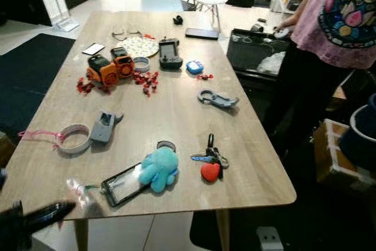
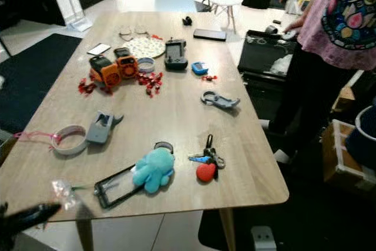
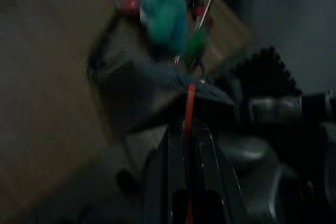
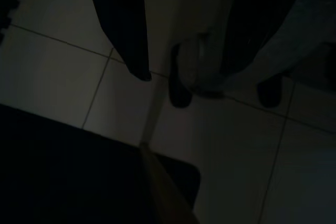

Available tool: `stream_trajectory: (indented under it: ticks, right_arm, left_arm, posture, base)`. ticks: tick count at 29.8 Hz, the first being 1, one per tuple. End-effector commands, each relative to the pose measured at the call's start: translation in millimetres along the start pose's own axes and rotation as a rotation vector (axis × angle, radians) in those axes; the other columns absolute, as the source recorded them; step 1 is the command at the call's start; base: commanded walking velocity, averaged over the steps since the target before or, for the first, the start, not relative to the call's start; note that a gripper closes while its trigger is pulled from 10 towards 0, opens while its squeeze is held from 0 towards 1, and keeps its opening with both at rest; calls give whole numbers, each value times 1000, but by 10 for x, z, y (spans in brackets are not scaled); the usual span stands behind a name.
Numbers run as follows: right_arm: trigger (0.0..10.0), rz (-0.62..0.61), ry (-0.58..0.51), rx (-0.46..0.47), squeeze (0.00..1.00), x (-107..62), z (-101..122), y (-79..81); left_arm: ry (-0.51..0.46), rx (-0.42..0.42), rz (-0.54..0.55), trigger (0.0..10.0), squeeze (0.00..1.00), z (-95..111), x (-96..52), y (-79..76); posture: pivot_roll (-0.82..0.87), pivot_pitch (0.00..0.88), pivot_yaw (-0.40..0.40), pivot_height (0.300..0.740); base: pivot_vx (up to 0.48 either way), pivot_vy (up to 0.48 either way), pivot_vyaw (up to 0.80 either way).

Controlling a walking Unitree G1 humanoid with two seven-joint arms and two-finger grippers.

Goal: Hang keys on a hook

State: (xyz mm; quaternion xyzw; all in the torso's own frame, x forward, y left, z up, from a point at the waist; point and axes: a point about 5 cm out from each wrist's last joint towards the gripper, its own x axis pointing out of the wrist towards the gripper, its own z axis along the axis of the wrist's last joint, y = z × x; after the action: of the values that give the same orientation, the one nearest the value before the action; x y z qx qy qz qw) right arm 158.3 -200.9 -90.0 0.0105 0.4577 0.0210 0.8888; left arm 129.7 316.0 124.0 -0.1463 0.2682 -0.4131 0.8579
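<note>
You are looking down at a long wooden bench (image 1: 176, 104) in a tiled room, cluttered from end to end, with a person in a pink patterned shirt (image 1: 341, 16) standing off its far right side. Your left claw (image 1: 50, 211) hovers low at the near left corner, its black fingers pointing across the near edge; they look drawn close together in the left wrist view, with an orange line running between them, but the blur means I cannot tell whether they are closed or gripping anything. The keys (image 1: 210, 158) lie flat on the bench well to the right of that claw, splayed beside a red heart-shaped fob (image 1: 210, 171), so they sit free to be lifted by the ring. Between claw and keys lie a clear-cased phone (image 1: 124, 184) and a teal octopus plush (image 1: 159, 168), resting partly on it, which you would probably need to reach past. A roll of tape (image 1: 73, 139) sits ahead of the claw. Your right claw (image 4: 139, 72) hangs idle over the floor tiles, fingers apart. A grey plastic hook lies on the bench beyond the keys, and judging by the layout, the pickup is not yet done.
</note>
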Motion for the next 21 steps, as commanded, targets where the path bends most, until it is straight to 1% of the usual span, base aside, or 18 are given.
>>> stream_trajectory:
  ticks: [1, 2, 3, 4, 5, 6, 7, 8, 11, 12, 14, 15, 16, 17, 18, 19, 20, 21]
  right_arm:
    - [10000, -8, 20, 0, 0, -18, -56, -28]
    - [10000, -7, 19, 0, 0, -16, -52, -26]
    - [10000, -7, 19, 0, 0, -16, -52, -26]
    - [10000, -7, 18, 0, 0, -15, -49, -25]
    - [10000, -7, 18, 0, 0, -15, -49, -25]
    - [10000, -6, 16, -1, 0, -13, -42, -21]
    - [10000, -5, 15, -2, 0, -12, -39, -20]
    - [10000, -5, 15, -2, 0, -12, -39, -20]
    - [10000, -5, 14, -2, 0, -11, -34, -20]
    - [10000, -5, 14, -2, 0, -11, -34, -20]
    - [10000, -5, 14, -2, 0, -11, -31, -23]
    - [10000, -5, 14, -2, 0, -11, -31, -23]
    - [10000, -6, 13, -2, 0, -11, -30, -25]
    - [10000, -6, 13, -2, 0, -11, -30, -25]
    - [10000, -7, 13, -2, 0, -11, -28, -27]
    - [10000, -8, 12, -2, 0, -10, -26, -27]
    - [10000, -8, 12, -2, 0, -10, -26, -27]
    - [10000, -8, 12, -2, 0, -10, -26, -26]
  left_arm:
    - [171, -19, 66, 0, 0, -232, -102, 62]
    - [236, -34, 75, 0, 0, -355, -133, 61]
    - [236, -34, 75, 0, 0, -355, -133, 61]
    - [272, -42, 76, 0, 0, -425, -148, 54]
    - [272, -42, 76, 0, 0, -425, -148, 54]
    - [339, -35, 109, 0, 0, -585, -170, 78]
    - [369, -29, 128, 0, 0, -662, -178, 96]
    - [369, -29, 128, 0, 0, -662, -178, 96]
    - [412, -11, 164, 0, 0, -790, -185, 130]
    - [412, -11, 164, 0, 0, -790, -185, 130]
    - [438, 7, 203, 0, 0, -914, -182, 165]
    - [438, 7, 203, 0, 0, -914, -182, 165]
    - [443, 31, 261, 0, 0, -980, -168, 214]
    - [443, 31, 261, 0, 0, -980, -168, 214]
    - [439, 42, 305, 0, 0, -1034, -151, 253]
    - [438, 70, 385, 0, 0, -1107, -122, 321]
    - [438, 70, 385, 0, 0, -1107, -122, 321]
    - [444, 89, 446, 0, 0, -1177, -87, 370]
  posture:
    - [68, 69, -33, 740]
    - [67, 69, -33, 740]
    - [67, 69, -33, 740]
    - [67, 69, -33, 740]
    - [67, 69, -33, 740]
    - [67, 68, -35, 740]
    - [66, 67, -36, 740]
    - [66, 67, -36, 740]
    - [65, 67, -36, 740]
    - [65, 67, -36, 740]
    - [63, 66, -35, 740]
    - [63, 66, -35, 740]
    - [62, 65, -35, 740]
    - [62, 65, -35, 740]
    - [63, 64, -35, 740]
    - [65, 64, -35, 740]
    - [65, 64, -35, 740]
    - [65, 64, -35, 740]
  base:
    - [0, 0, 0]
    - [0, 0, 0]
    - [0, 0, 0]
    - [0, 0, 0]
    - [0, 0, 0]
    - [0, 0, 0]
    - [0, 0, 0]
    - [0, 0, 0]
    - [0, 0, 0]
    - [0, 0, 0]
    - [0, 0, 0]
    - [0, 0, 0]
    - [0, 0, 0]
    - [0, 0, 0]
    - [0, 0, 0]
    - [0, 0, 0]
    - [0, 0, 0]
    - [0, 0, 0]
